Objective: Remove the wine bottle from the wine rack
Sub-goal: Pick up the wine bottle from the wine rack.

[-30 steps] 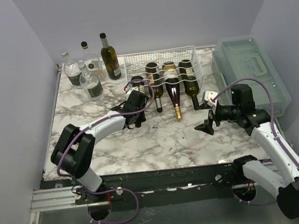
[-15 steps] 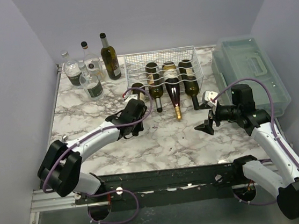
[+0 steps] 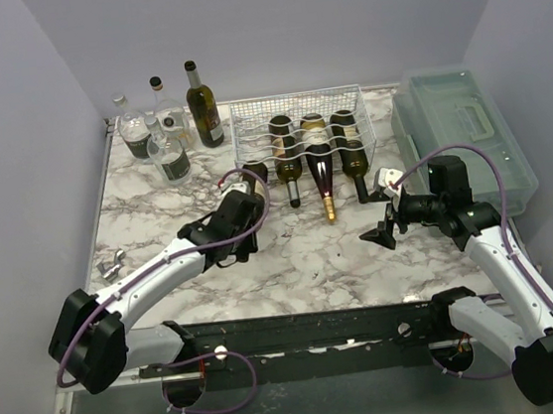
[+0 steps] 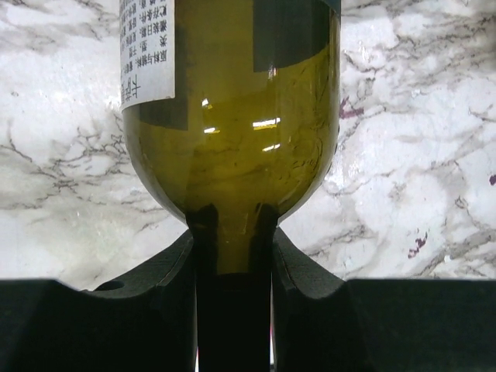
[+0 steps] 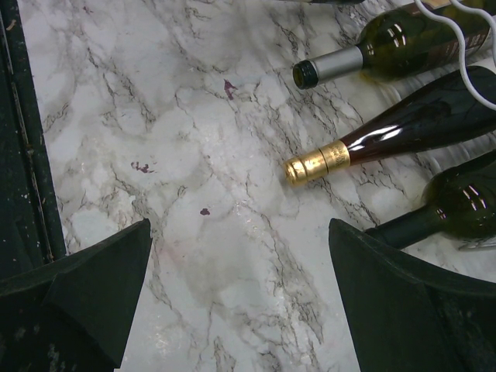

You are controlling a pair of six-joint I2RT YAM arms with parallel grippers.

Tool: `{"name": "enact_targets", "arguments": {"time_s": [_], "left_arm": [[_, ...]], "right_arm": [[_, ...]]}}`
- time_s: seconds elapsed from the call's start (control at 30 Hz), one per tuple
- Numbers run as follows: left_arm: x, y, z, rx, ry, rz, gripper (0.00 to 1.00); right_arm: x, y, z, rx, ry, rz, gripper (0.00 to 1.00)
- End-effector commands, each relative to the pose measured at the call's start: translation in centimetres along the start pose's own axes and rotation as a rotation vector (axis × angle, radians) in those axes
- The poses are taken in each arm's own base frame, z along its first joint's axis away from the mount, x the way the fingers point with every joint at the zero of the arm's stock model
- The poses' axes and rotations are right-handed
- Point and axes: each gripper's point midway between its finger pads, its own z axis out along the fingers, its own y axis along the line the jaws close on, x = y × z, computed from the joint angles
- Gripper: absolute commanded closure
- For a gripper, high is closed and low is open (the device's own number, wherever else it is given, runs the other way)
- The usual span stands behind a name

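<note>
Lavender walls are closing in on three sides of one white marble table (image 3: 164,270), veined in grey. One translucent green-grey plastic box (image 3: 468,130) with a handle is sitting along the table's 3 o'clock edge. One white wine rack (image 3: 295,105) of wire grid is standing at 12 o'clock, its wavy cradles facing the arms. Two arms are reaching in from the 6 o'clock edge.

Four upright bottles (image 3: 171,117) are standing in a cluster at 11 o'clock, one dark olive and three clear. Three bottles are lying in the rack side by side, necks pointing toward 6 o'clock: a silver-capped bottle (image 3: 285,158), a gold-foiled bottle (image 3: 320,167) and a black-necked bottle (image 3: 353,156).

One more, the olive-green wine bottle (image 4: 232,139) with a white label, is lying at the rack's 7 o'clock corner, its shoulder over bare marble. Whether its base is resting on the wire I cannot tell.

The left gripper (image 4: 232,221) is pinching this bottle's neck just below the shoulder, one black finger pressing on each side. The right gripper (image 5: 240,248) is hovering over bare marble at about 4 o'clock from the table's middle. Its jaws are spread wide and holding nothing, with the three racked bottles' necks lying off toward its 11 o'clock.
</note>
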Motion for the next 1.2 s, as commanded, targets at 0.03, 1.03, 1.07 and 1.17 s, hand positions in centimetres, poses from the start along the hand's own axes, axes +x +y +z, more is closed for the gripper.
{"name": "enact_targets", "arguments": {"time_s": [0.03, 1.03, 1.07, 1.17], "left_arm": [[-1.3, -1.4, -2.4, 0.102, -0.062, -0.012, 1.00], [5.7, -3.9, -11.8, 0.460, 0.201, -0.022, 1.00], [5.8, -4.1, -12.1, 0.474, 0.212, -0.025, 1.00], [6.0, -5.1, -13.0, 0.530, 0.237, -0.026, 1.00]], "right_arm": [[0.0, 0.0, 0.0, -0.004, -0.005, -0.009, 0.01], [-1.7, 4.2, 1.1, -0.305, -0.150, -0.323, 0.00], [-1.8, 4.7, 1.2, -0.333, -0.177, -0.361, 0.01], [-2.4, 5.9, 1.6, -0.396, -0.243, -0.463, 0.01]]}}
